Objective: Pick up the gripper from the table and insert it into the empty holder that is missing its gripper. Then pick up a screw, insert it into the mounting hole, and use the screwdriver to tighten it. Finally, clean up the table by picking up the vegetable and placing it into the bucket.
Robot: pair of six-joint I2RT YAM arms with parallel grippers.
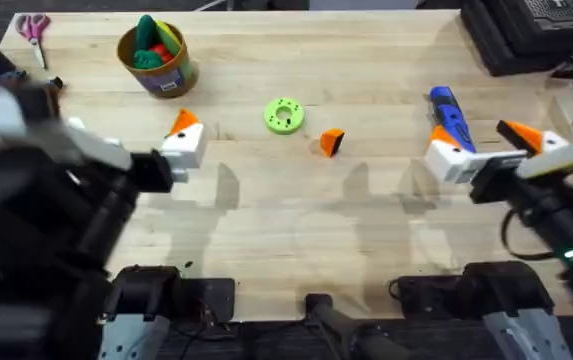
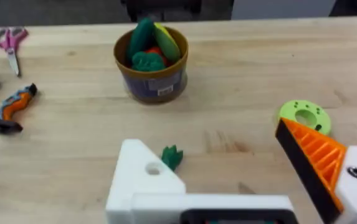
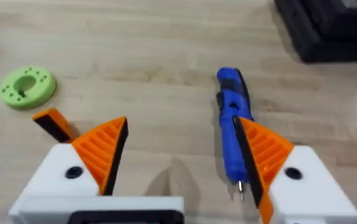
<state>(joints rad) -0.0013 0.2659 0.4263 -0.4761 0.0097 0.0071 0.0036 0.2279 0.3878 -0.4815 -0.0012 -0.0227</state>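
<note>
The gripper, one small orange wedge, lies on the table just right of the lime-green disc, between the two arms and pointing roughly toward the disc, though its axis is hard to read. The right gripper seems slightly nearer; its fingers stand apart and empty, both padded. The left gripper is likewise spread, one finger the bare holder. One screwdriver, one bucket, one loose vegetable.
</note>
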